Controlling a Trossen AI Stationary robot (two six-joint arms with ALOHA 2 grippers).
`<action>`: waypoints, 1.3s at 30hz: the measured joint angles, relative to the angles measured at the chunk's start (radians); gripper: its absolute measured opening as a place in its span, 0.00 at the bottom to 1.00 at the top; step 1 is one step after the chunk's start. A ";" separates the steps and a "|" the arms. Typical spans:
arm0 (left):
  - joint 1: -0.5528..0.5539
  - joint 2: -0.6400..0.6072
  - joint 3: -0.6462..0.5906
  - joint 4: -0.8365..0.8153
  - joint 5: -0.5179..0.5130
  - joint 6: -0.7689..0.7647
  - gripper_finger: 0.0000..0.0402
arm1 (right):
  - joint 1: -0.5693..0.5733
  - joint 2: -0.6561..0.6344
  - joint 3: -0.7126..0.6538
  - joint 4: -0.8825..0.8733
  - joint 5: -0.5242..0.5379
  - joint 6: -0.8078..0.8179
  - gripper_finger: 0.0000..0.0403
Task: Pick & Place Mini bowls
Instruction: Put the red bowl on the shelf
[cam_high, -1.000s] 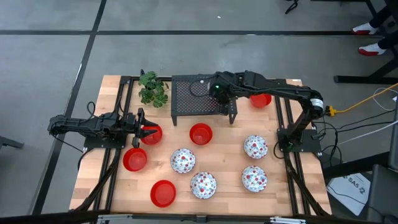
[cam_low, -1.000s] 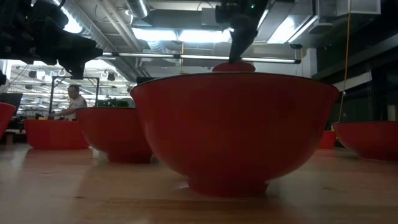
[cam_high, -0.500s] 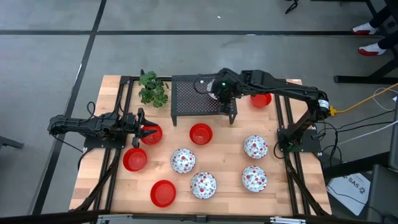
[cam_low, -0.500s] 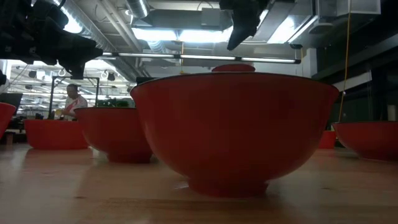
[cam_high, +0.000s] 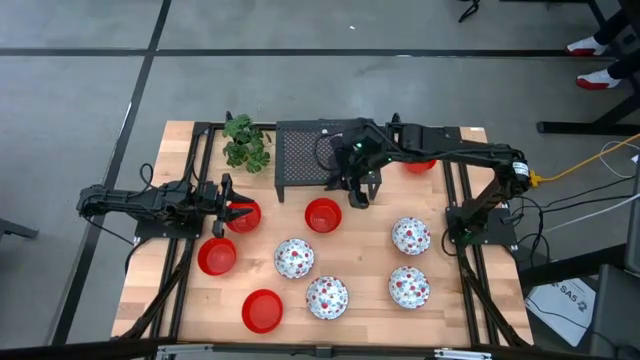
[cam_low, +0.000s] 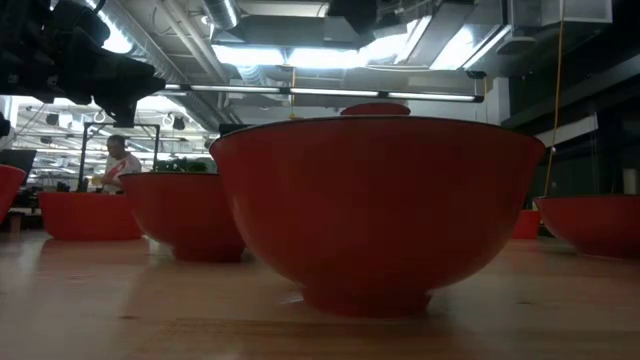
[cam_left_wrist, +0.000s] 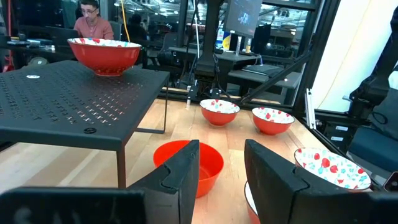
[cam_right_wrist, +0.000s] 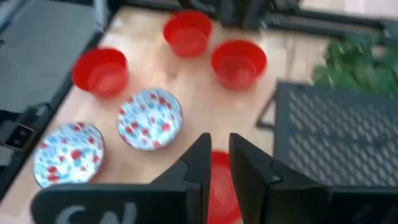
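Mini bowls are spread over the wooden table (cam_high: 370, 290): plain glossy red ones mostly left, speckled white ones (cam_high: 294, 258) right, one more up on the black perforated stand (cam_high: 305, 160). They look rigid, light and slick, probably chippable, so I'd pinch a rim. Right gripper (cam_high: 356, 192) hangs near the middle red bowl (cam_high: 322, 214), fingers slightly apart, empty. Left gripper (cam_high: 228, 208) waits by the left red bowl (cam_high: 243, 215), fingers apart.

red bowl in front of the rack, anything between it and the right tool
Nothing visible. The right tool hangs just off the black rack's front edge, fingers slightly apart and empty, and the red bowl sits on bare wood right beside and below it. The nearest speckled bowl lies farther off.
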 joint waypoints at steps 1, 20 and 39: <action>0.000 0.000 0.000 0.000 0.000 0.000 0.31 | 0.010 0.000 0.000 0.012 -0.001 0.007 0.14; 0.000 0.000 0.000 0.000 0.000 0.000 0.31 | 0.191 0.000 0.000 0.197 -0.097 -0.086 0.14; 0.000 0.000 0.000 0.000 0.000 0.000 0.31 | 0.198 0.000 0.000 0.176 -0.096 0.003 0.14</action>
